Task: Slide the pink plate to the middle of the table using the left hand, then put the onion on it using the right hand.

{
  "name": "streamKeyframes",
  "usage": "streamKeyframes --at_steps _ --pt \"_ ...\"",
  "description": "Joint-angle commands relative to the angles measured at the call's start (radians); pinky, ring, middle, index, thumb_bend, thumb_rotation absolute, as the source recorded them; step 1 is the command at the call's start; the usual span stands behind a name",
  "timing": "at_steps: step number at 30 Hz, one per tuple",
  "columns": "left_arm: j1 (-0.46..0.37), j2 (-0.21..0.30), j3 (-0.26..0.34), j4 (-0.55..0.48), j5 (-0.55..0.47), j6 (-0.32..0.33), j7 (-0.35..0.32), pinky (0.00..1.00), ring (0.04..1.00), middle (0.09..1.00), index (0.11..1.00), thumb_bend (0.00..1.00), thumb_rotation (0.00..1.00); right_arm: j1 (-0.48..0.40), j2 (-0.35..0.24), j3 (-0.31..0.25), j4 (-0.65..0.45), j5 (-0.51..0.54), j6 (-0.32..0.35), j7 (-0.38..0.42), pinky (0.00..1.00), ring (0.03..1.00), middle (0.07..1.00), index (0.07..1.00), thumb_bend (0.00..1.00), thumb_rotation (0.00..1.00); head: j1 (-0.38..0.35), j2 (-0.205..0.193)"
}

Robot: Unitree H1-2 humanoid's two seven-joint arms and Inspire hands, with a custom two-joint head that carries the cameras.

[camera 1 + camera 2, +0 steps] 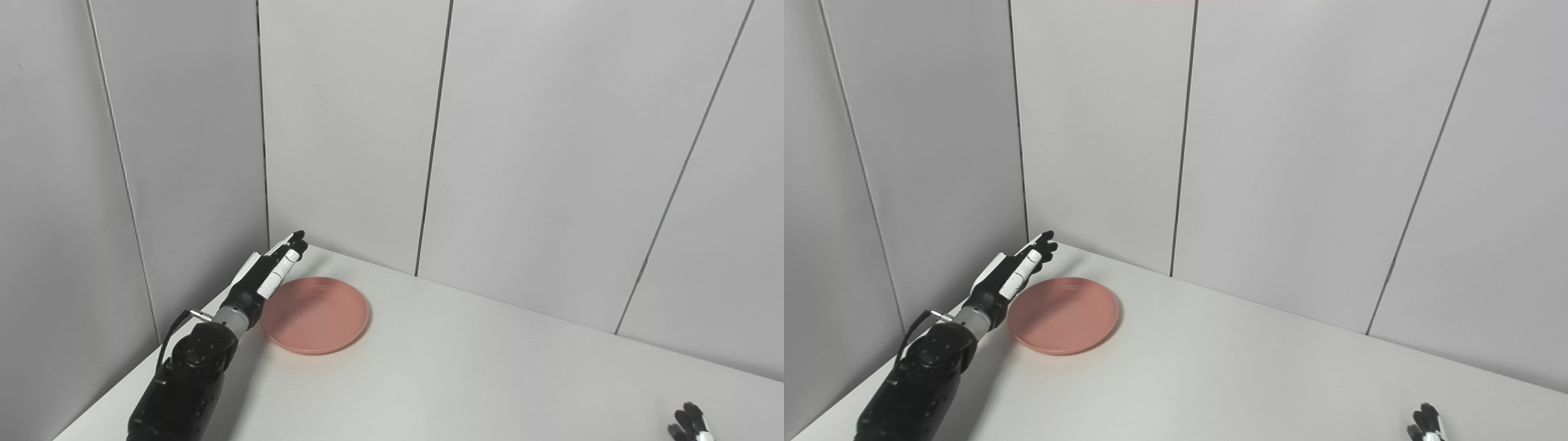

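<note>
A: In the left eye view, the round, shallow pink plate (pixel 315 314) lies flat on the white worktop (pixel 490 367), close to the far left corner and well away from the middle; the black and white left hand (pixel 272 269) is stretched out beside the plate's left rim with its fingers straight, holding nothing; whether it touches the rim I cannot tell.

B: Then the risk is a push that goes over the rim; the plate could tip or spin rather than slide.

A: The right eye view shows the same; the wall panels (pixel 937 153) stand just beside that hand, so a wide swing could knock them; only the fingertips of the right hand (pixel 1427 424) show at the bottom edge, and how it is set I cannot tell.

B: And the onion?

A: In neither view; if it sits off to the right, the second step may reach blind.
</note>
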Motion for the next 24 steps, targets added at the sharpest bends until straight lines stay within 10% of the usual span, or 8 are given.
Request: streamKeyframes --at_steps 1,24 --pt "-0.065 0.05 0.019 0.011 -0.015 -0.069 0.007 0.99 0.93 0.935 0.924 0.81 1.0 -0.024 -0.003 -0.001 -0.029 0.004 -0.019 -0.001 1.0 1.0 1.0 1.0 0.37 1.0 0.0 0.001" --pt "-0.204 0.071 0.043 0.355 -0.091 -0.184 -0.007 1.0 0.944 0.93 0.907 0.82 1.0 -0.009 -0.008 0.011 -0.063 -0.002 0.003 0.002 1.0 1.0 1.0 1.0 0.34 1.0 -0.008 0.004"
